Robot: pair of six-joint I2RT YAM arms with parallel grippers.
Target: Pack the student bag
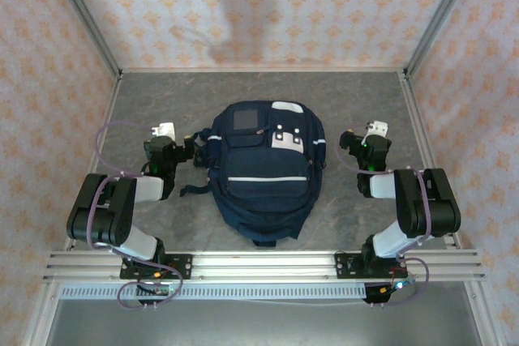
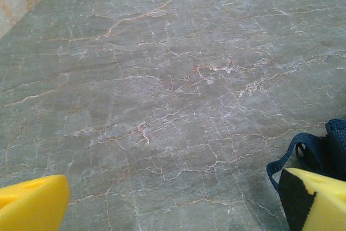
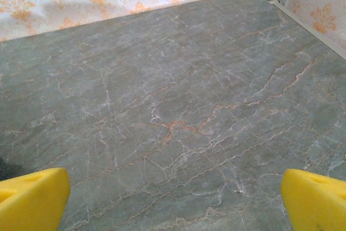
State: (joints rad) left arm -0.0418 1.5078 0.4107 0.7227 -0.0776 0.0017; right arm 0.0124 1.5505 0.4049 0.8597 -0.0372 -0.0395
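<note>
Marble table [image 1: 162,95] bears the student bag [image 1: 259,184]; left fingers [image 2: 32,204] and right fingers [image 3: 32,198] gape empty.

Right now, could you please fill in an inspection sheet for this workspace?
Surface: grey marbled table, no spills or marks seen.
Job's things: student bag lies flat at the centre between the arms, front pockets up; its strap reaches beside the left gripper's finger.
Clutter: nothing seen.
Grippers: left gripper open, holding nothing, over the table left of the bag; right gripper open, holding nothing, over the table right of the bag.
Cables: purple cables loop along both arms and at their bases, apart from the bag.
Surroundings: patterned walls on three sides; aluminium rail at the near edge.
</note>
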